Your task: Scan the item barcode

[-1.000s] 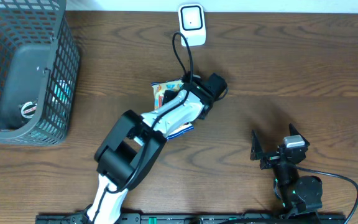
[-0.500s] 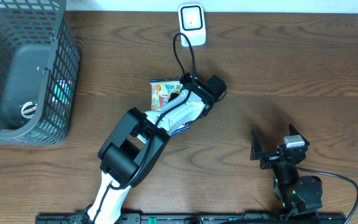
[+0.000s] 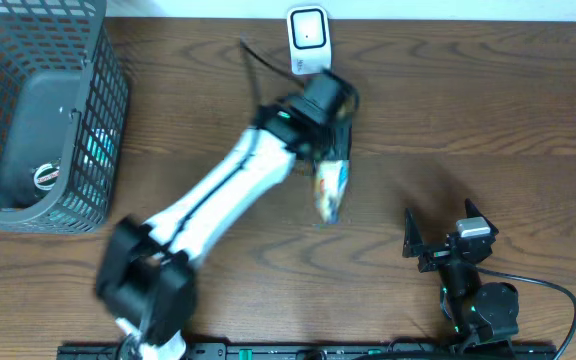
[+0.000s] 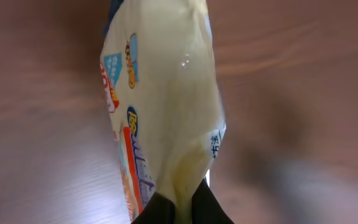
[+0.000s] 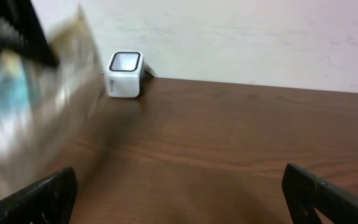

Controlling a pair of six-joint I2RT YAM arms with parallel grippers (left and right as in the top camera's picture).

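Observation:
The item is a pale yellow snack bag (image 3: pixel 330 190) with red and blue print. It hangs in the air at mid-table, blurred, below the white barcode scanner (image 3: pixel 308 40) at the table's back edge. My left gripper (image 3: pixel 331 155) is shut on the bag's top edge. In the left wrist view the bag (image 4: pixel 166 93) fills the middle, pinched between the black fingertips (image 4: pixel 207 205). My right gripper (image 3: pixel 446 240) rests open at the front right with nothing in it. From the right wrist the bag (image 5: pixel 36 118) is a blur at the left, near the scanner (image 5: pixel 125 74).
A dark wire basket (image 3: pixel 108 120) stands at the left edge, with a grey liner and a small round item (image 3: pixel 45 177) inside. The left arm's own black cable loops above its gripper.
My left gripper has shut on the snack bag and lifted it off the table, swinging it right and toward the scanner. The right arm has not moved.

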